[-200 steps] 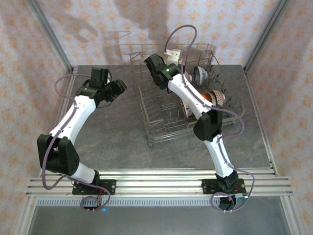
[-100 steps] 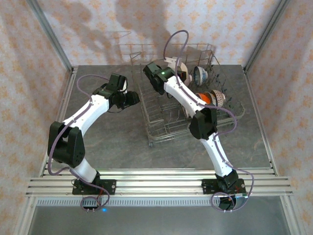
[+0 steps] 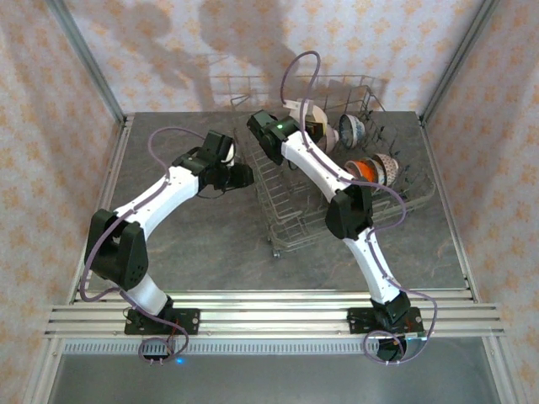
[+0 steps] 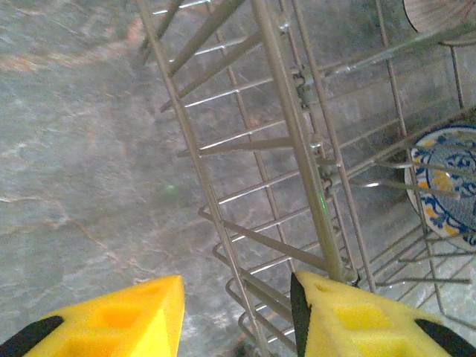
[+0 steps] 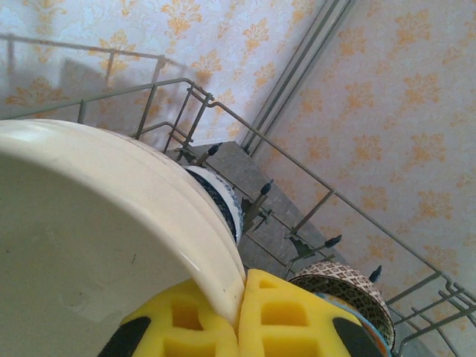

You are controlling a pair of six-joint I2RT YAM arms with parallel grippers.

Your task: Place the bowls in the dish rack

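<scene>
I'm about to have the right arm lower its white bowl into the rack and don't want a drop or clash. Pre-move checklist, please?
1. Right gripper pinching the plain white ceramic bowl by its rim: ok.
2. Bowl over the grey wire dish rack: ok.
3. Free slot beneath it: cannot tell.
4. Clearance from the neighbouring blue-and-white patterned bowl: cannot tell.
5. Left gripper steadying the rack: not ok, jaws open astride its side wire.

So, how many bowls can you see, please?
At least 6, at the grey wire dish rack: plain white bowl in the right claw, pale pinkish bowl and blue-and-white bowl beside it, orange bowl, whitish bowl and brown-patterned bowl nearer; the right arm may hide more.
</scene>
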